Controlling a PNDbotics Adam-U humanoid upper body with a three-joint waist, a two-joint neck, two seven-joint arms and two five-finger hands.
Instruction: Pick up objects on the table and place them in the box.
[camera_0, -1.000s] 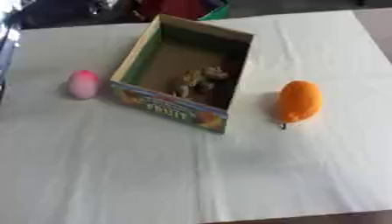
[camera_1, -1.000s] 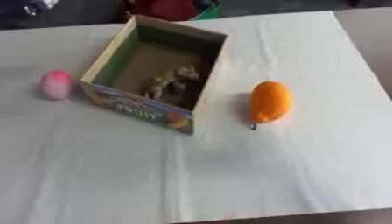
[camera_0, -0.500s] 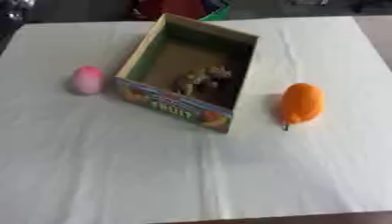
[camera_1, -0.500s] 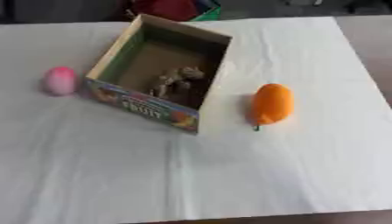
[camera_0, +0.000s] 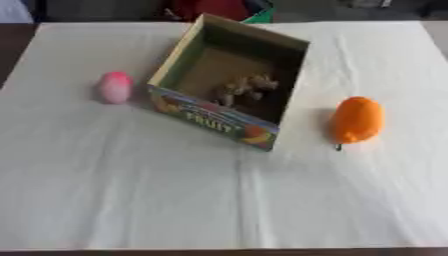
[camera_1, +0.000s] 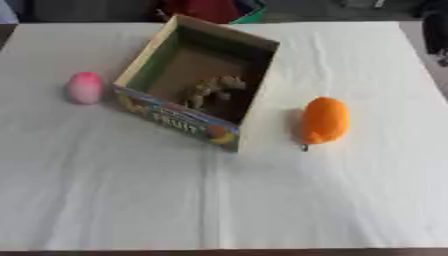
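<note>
1. Left eye view: an open cardboard box (camera_0: 229, 80) sits turned at an angle in the upper middle of the frame, on a counter (camera_0: 219, 200) covered by a white cloth. Its near wall is printed with coloured fruit pictures and the word "FRUIT".
2. Inside the box, toward its near right corner, lies a small tan object (camera_0: 242, 89) of uneven shape; what it is cannot be made out.
3. A pink, rounded object (camera_0: 115, 87) rests on the cloth at the left of the frame, just beside the box's left corner but apart from it.
4. An orange, oval object (camera_0: 356, 120) lies on the cloth at the right of the frame, near the box's right wall without touching it. A small dark stub shows at its lower end.
5. Right eye view: the same arrangement appears, set slightly further left in the frame. The box stands upper centre, the pink object at the left edge of the middle band and the orange one right of centre.
6. Dark shapes and a patch of red and green show beyond the counter's far edge along the top of the frame.
7. Only part of a robot hand appears, at the upper right edge of the right eye view, so the state of the fingers cannot be told.
</note>
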